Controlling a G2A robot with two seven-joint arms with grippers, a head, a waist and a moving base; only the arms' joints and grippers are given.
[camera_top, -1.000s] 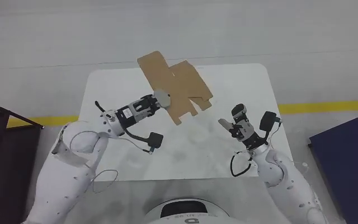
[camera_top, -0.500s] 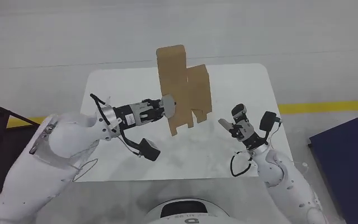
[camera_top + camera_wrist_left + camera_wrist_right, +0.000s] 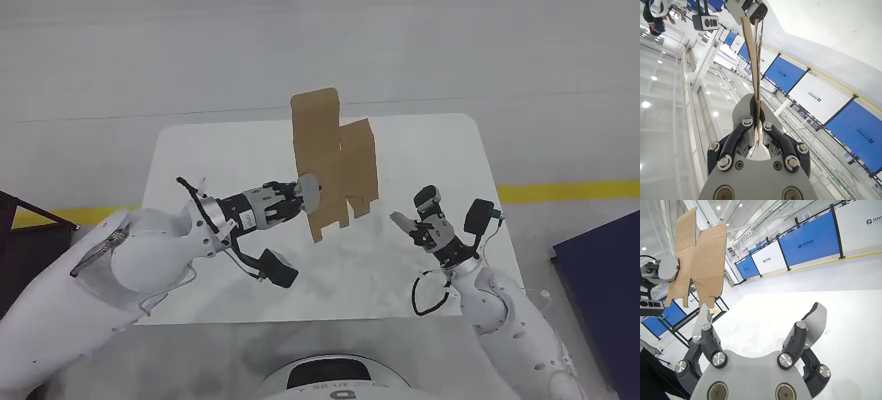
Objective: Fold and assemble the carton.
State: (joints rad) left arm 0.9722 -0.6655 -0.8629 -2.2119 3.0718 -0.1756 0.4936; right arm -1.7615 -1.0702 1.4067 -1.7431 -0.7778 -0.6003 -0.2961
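Here the flat carton [image 3: 335, 165] stands upright above the worktop [image 3: 400, 270], one edge clamped in the left jaws, probably presenting its free side to the right jaws, spread apart nearby.

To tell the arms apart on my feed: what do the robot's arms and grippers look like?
Both arms have rounded white shells, black-and-silver wrist sections and looping black cables. The left gripper and right gripper match: a grey metal base plate, black linkages with silver pins, and curved pale grey fingers lined with black pads. A small black camera box sits by each wrist.
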